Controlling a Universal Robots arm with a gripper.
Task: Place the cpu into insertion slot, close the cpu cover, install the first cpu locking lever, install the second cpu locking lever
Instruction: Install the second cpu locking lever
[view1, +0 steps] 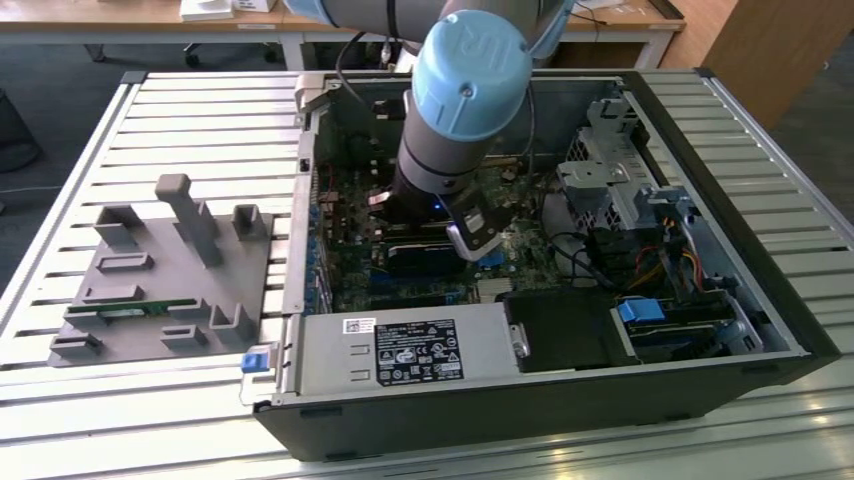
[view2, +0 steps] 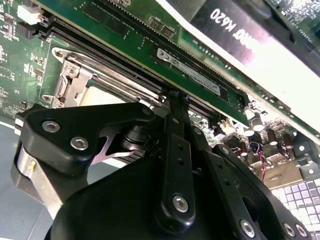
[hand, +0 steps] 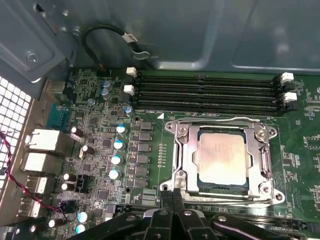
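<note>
I have the arm (view1: 461, 110) reaching down into the open computer case (view1: 534, 400) on the slatted surface (view1: 160, 120), centre of the exterior view. In the first wrist view the chip (hand: 222, 159) sits in its socket (hand: 186, 165), centre right, with the cover frame (hand: 224, 123) down around it. My hand (hand: 173, 196), fingers pinched together and gripping nothing, pokes at the socket's near edge. I judge a lever is the job: press slowly, staying on the wire.

My work sits on a slatted metal table (view1: 174, 95): an open computer case (view1: 561, 400) on the exterior view's right, a grey fixture block (view1: 160, 290) on its left.
</note>
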